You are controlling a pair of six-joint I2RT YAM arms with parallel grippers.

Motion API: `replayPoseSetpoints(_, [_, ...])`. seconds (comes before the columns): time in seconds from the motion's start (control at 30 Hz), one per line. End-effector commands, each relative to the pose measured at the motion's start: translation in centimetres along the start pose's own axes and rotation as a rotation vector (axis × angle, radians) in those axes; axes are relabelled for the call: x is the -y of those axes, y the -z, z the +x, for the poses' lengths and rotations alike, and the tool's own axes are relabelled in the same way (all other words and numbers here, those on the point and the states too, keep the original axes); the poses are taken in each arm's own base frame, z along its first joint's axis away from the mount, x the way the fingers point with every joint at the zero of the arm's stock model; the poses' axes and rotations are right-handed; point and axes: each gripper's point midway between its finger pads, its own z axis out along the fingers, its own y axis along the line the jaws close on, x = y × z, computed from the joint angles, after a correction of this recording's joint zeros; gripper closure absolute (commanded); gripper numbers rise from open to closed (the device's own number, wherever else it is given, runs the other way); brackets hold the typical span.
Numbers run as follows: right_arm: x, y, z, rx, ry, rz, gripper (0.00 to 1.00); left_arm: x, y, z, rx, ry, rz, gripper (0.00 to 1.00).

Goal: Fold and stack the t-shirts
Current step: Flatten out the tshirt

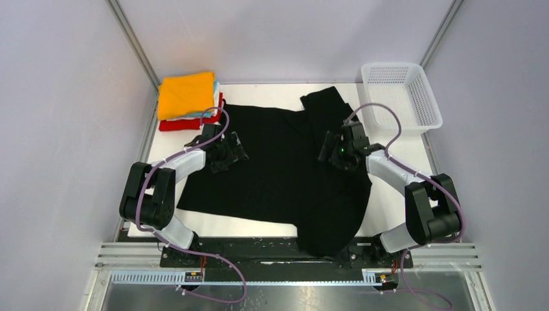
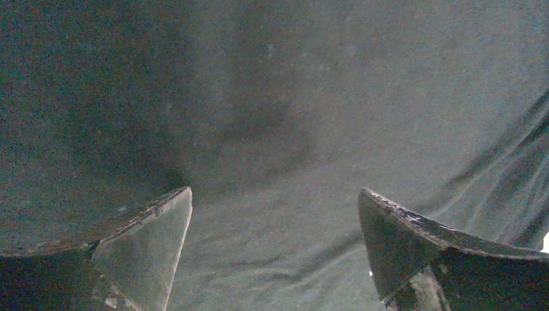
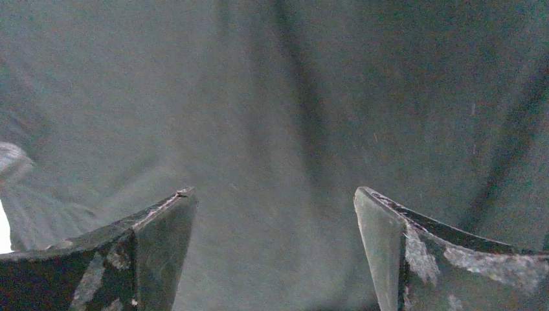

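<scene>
A large black t-shirt (image 1: 278,168) lies spread over the white table, one sleeve reaching toward the back and the other hanging past the front edge. A stack of folded t-shirts (image 1: 186,97), orange on top with white, light blue and red edges below, sits at the back left corner. My left gripper (image 1: 234,150) hovers open over the shirt's left part; black cloth (image 2: 278,129) fills its wrist view. My right gripper (image 1: 327,150) is open over the shirt's right part, with only black cloth (image 3: 272,129) between its fingers.
A white plastic mesh basket (image 1: 401,97) stands at the back right corner. Bare white table (image 1: 401,194) shows right of the shirt and along the front left. Grey walls close in both sides.
</scene>
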Motion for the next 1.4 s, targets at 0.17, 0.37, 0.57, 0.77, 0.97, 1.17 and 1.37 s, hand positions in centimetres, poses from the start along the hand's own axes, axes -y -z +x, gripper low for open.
replayPoseSetpoints(0.17, [1.9,-1.7,4.0,-0.105,-0.013,0.023,0.0,1.1,-0.5,-0.8,0.043,0.05,0.072,0.01])
replayPoseSetpoints(0.37, [3.9,-2.9,2.2,-0.092,-0.018,0.121,0.01,0.6,-1.9,-2.2,0.032,0.071,0.046,0.01])
replayPoseSetpoints(0.57, [4.9,-4.3,0.6,-0.092,0.006,0.157,0.01,1.2,-3.2,-3.1,0.014,0.094,0.059,0.01])
replayPoseSetpoints(0.77, [4.9,-5.2,-1.9,-0.06,-0.02,0.142,0.0,1.8,-3.7,-4.7,0.042,0.094,0.051,0.01])
replayPoseSetpoints(0.97, [5.1,-5.7,-3.5,-0.034,-0.014,0.147,0.01,2.8,-3.7,-6.2,0.067,0.094,0.07,0.01])
replayPoseSetpoints(1.17, [4.6,-3.8,-4.4,0.021,0.014,0.132,0.01,3.3,-0.8,-7.2,0.136,0.077,0.083,0.01])
replayPoseSetpoints(1.37, [3.4,-0.4,-5.1,0.105,0.041,0.073,0.0,1.4,5.1,-8.2,0.322,0.069,0.001,0.01])
